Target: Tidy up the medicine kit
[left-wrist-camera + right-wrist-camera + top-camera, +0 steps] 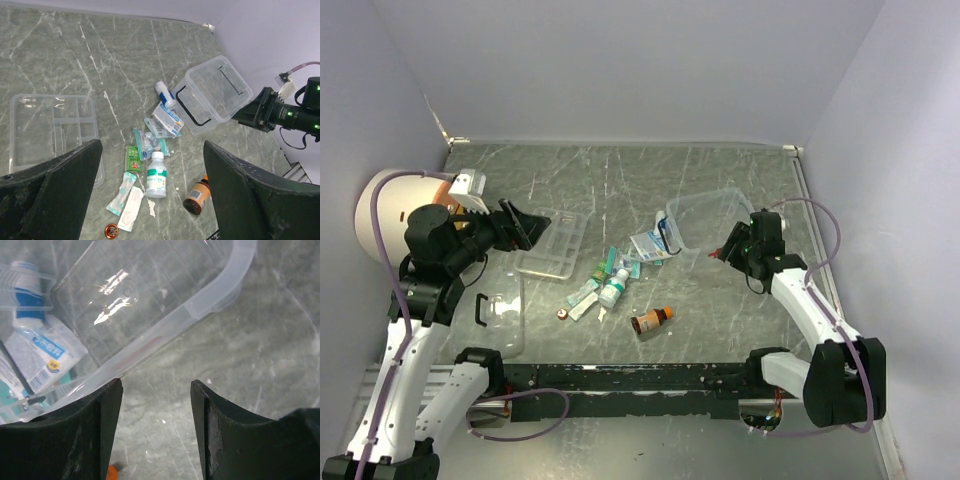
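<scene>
Kit case (pixel 705 215) near meds (pixel 613 287), R gripper (pixel 156 390) apart at its rim, L gripper (pixel 151 145) wide apart near tray (pixel 30 130)

Grey-green marbled table (pixel 620 180). View-left: clear divided tray (pixel 558 248); clear lid with black handle (pixel 503 318) nearer the bases. Centre heap: white bottle (pixel 613 288), amber bottle (pixel 651 320), flat packets (pixel 650 245), small red cap (pixel 562 314). View-right: clear case (pixel 705 218).
</scene>
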Controlling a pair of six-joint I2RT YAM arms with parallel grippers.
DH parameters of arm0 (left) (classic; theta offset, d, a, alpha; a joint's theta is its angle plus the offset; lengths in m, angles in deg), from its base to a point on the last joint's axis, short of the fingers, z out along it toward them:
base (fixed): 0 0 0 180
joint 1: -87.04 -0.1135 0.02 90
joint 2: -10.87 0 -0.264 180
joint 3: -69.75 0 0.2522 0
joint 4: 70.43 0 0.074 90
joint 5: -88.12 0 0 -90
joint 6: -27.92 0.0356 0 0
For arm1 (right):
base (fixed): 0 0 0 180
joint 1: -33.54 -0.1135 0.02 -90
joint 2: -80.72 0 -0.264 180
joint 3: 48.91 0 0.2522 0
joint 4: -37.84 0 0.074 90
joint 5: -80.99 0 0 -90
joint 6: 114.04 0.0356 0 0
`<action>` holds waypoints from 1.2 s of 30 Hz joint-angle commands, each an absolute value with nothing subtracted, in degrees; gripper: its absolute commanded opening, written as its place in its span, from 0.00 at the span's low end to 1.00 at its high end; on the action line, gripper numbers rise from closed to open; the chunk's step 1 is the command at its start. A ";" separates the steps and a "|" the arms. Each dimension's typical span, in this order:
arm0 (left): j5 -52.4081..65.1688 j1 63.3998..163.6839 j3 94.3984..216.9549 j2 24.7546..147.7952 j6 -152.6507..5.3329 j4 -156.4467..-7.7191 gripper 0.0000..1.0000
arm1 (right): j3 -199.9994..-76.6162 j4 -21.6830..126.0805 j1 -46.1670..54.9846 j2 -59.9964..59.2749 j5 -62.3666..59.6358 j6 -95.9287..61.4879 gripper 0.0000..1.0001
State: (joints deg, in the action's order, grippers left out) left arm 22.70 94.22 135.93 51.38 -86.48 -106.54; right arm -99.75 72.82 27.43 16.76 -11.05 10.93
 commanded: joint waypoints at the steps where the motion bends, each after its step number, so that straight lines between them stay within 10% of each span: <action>1: 21.78 93.63 134.90 52.90 -85.09 -102.37 0.93 | -103.41 64.87 27.56 14.23 -8.81 9.03 0.57; 26: 26.31 93.63 132.68 61.89 -85.64 -94.77 0.90 | -112.11 50.56 19.90 -4.85 -3.43 7.78 0.71; 36: 32.40 94.78 129.17 62.90 -87.99 -91.02 0.89 | -105.32 56.03 17.35 5.79 -2.23 12.77 0.68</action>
